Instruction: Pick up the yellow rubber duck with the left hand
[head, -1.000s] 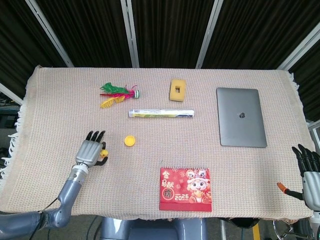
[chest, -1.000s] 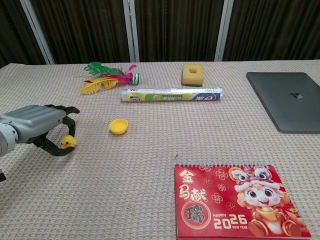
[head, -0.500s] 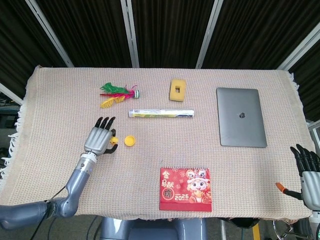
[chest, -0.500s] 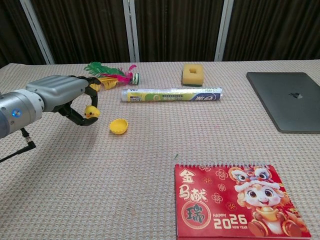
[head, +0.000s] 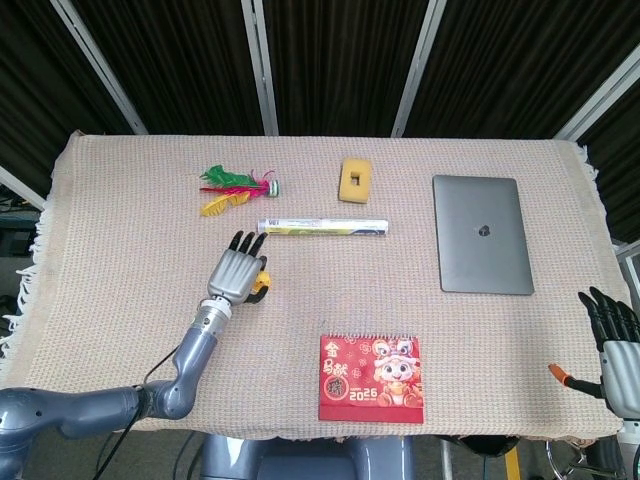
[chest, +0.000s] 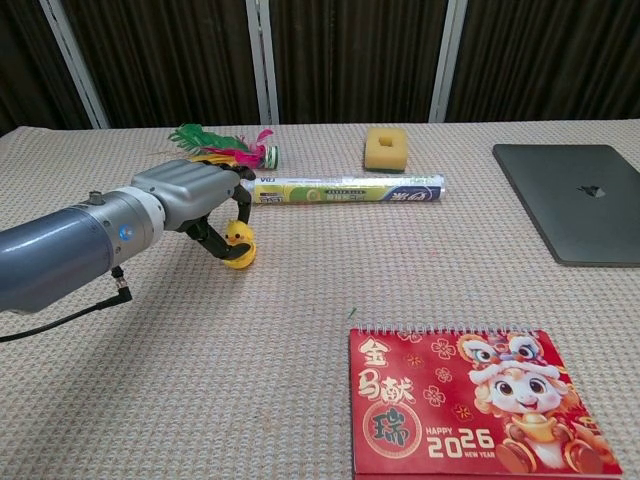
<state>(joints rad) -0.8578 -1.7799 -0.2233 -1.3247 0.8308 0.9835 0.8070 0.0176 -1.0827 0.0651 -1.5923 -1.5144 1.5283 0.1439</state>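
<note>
Head view: beige woven cloth-covered surface (head: 120, 220) fills most of the frame. Closed grey laptop (head: 482, 233) lies flat at right of centre. Red 2026 desk calendar with a cartoon lion (head: 371, 378) sits at bottom centre, near the front edge. Long green-and-white printed tube (head: 322, 228) lies sideways at centre, just above the left hand (head: 236, 274). Left hand, grey metal with dark fingers, is at centre-left, its arm running in from the lower left corner. In chest view the left hand (chest: 195, 198) is at left-centre, fingers curled around the small yellow rubber duck (chest: 237, 237), grasping it. Duck is right over the shallow yellow cap (chest: 239, 260) on the cloth; cannot tell if they touch. In head view only a bit of yellow-orange (head: 260, 283) shows at the hand's right edge.

Right hand (head: 615, 345) is at the lower right corner, fingers spread apart, nothing in it, released. Square yellow sponge with a hole (head: 355, 180) is at upper centre. Feathered shuttlecock, green, pink and yellow (head: 235, 188), lies at upper left, well apart from the sponge.
</note>
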